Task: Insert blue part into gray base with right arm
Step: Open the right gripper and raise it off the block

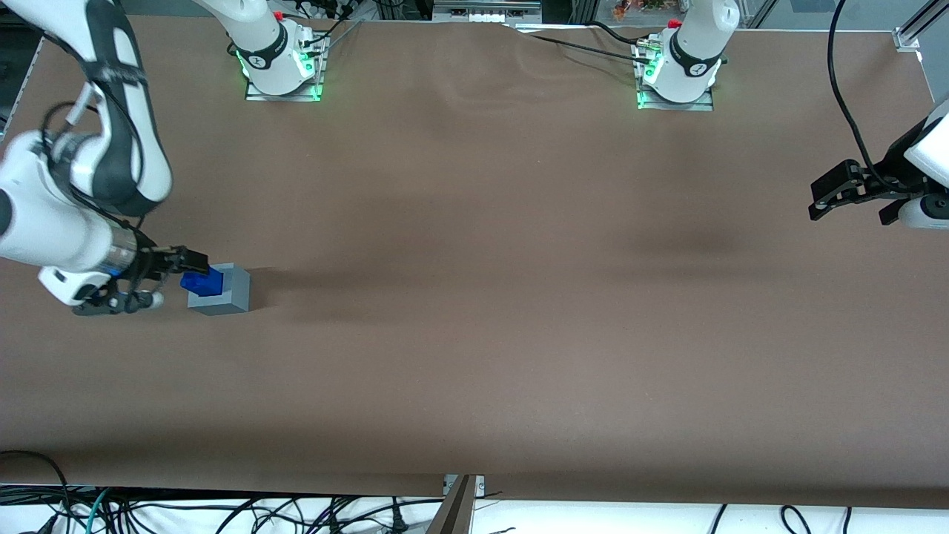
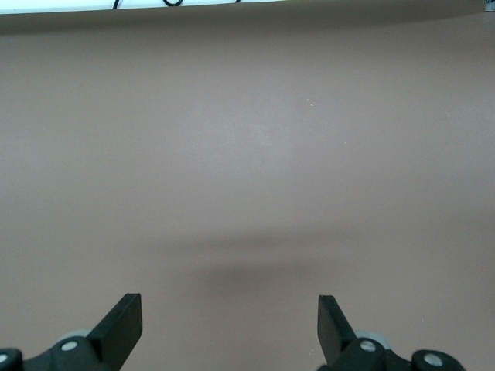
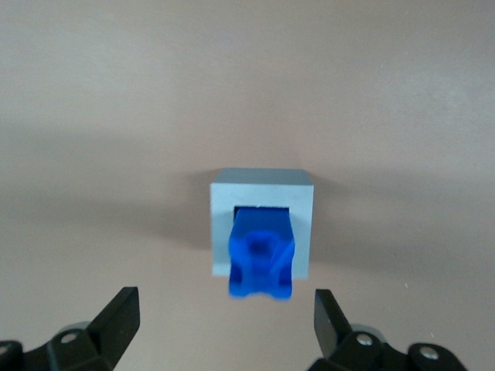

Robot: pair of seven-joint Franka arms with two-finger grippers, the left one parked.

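Here's the right arm [image 1: 81, 185], bent at the working arm's end of the desk [image 1: 474, 297], its pincer [image 1: 194, 261] hanging well above the gray base [image 1: 226, 293] and clear of it. From the wrist camera the pincer [image 3: 224, 325] stands with its fingers [image 3: 117, 317] spread wide apart, nothing between them, brown desk [image 3: 247, 93] showing in the gap. And there's the blue part [image 3: 261, 259], sitting in the square recess on top of the gray base [image 3: 261, 189] (not sunk flush, mind you: its bumpy end sticks up out of the opening and hangs over the edge of the cube nearest the pincer). In the front view the blue part [image 1: 202, 282] shows the same way, perched on the base's top toward the pincer side, tilted rather than level as far as one can tell. The base itself rests flat on the desk, with a soft shadow stretching away from it toward the parked arm's end. Pincer and blue part are well apart, no finger touching the plastic.
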